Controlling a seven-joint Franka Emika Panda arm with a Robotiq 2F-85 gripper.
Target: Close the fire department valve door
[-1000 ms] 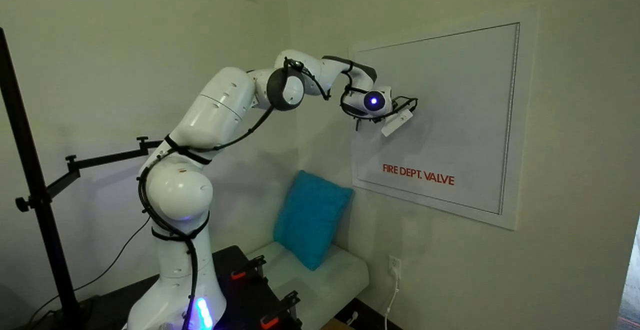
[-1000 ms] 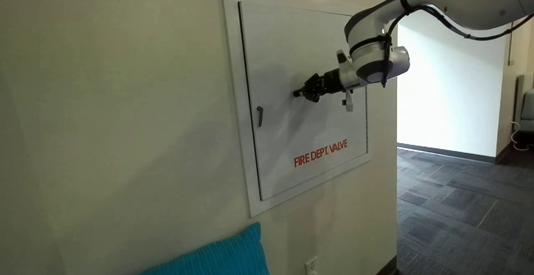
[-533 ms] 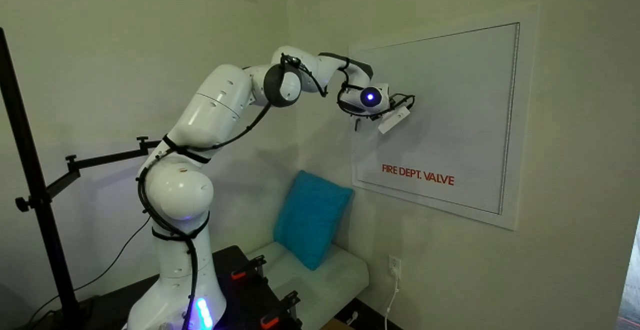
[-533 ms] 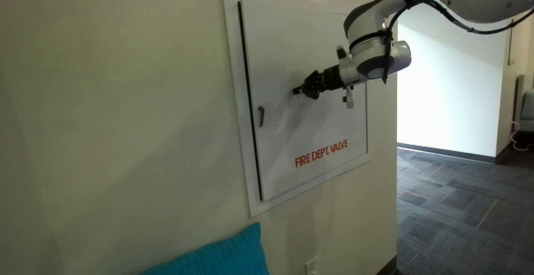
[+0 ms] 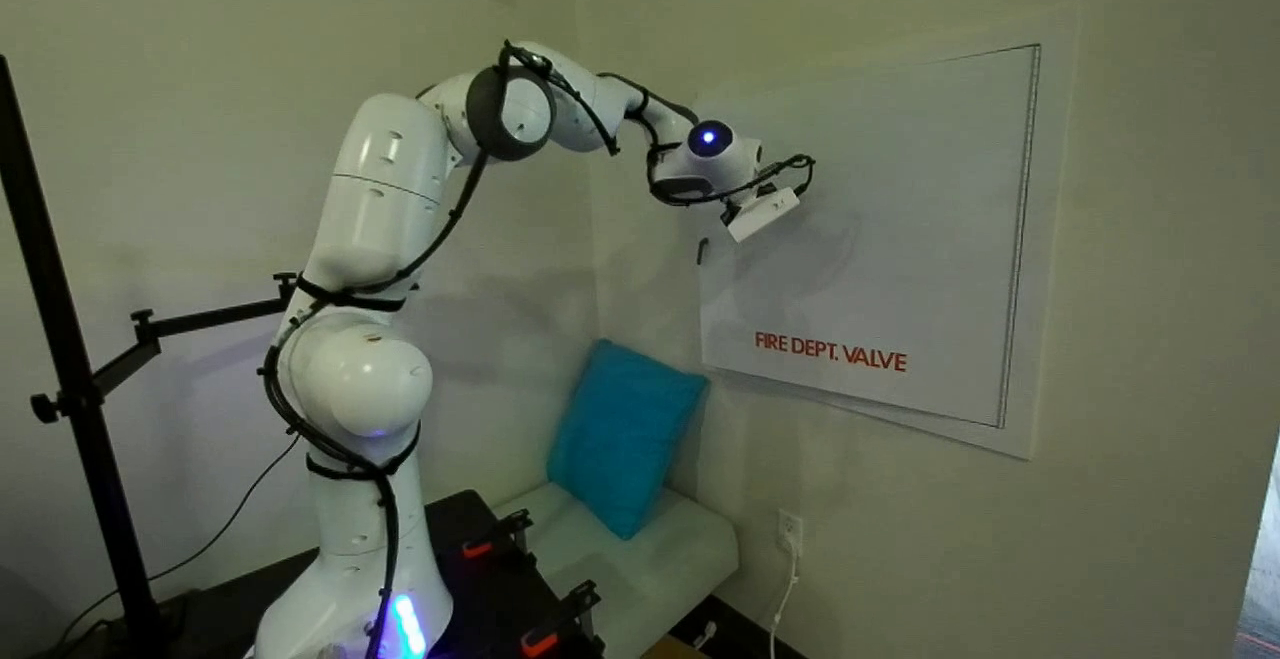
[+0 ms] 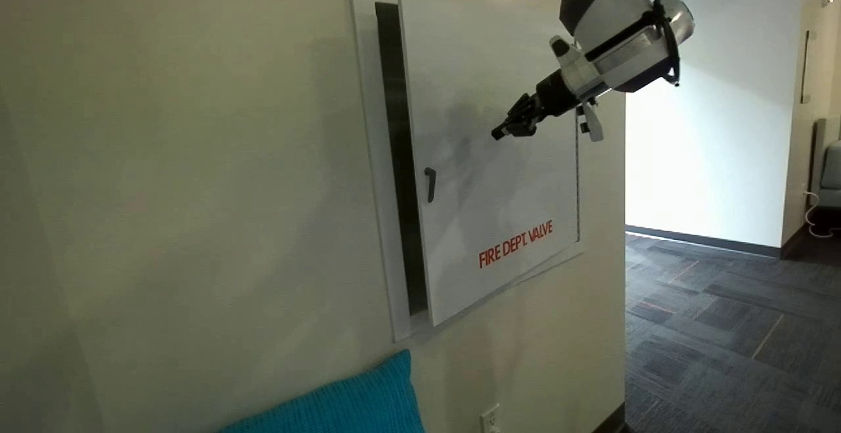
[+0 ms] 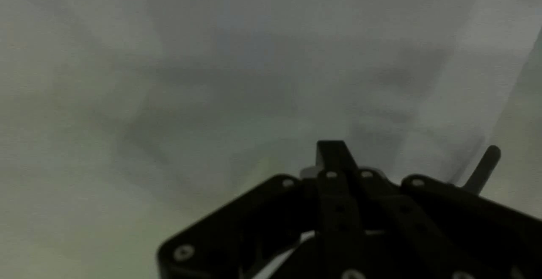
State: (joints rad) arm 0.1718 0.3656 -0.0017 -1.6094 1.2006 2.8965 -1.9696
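The white fire department valve door shows in both exterior views, with red lettering low on it. It stands ajar: in an exterior view, a dark gap runs between its latch-side edge and the frame. The dark latch handle hangs down near that edge; it also shows in the wrist view. My gripper is in front of the door's outer face, above the lettering. In the wrist view, its fingers are together with nothing between them. I cannot tell whether the fingertips touch the door.
A blue cushion leans on a pale bench below the door. A wall outlet with a white cord is under it. A black stand rises beside the arm's base. A carpeted corridor lies past the wall.
The door has swung outward, and the gap at its latch side has widened from a thin line. My arm has drawn back and upward, with the gripper tilted more downward. Its fingers stay together.
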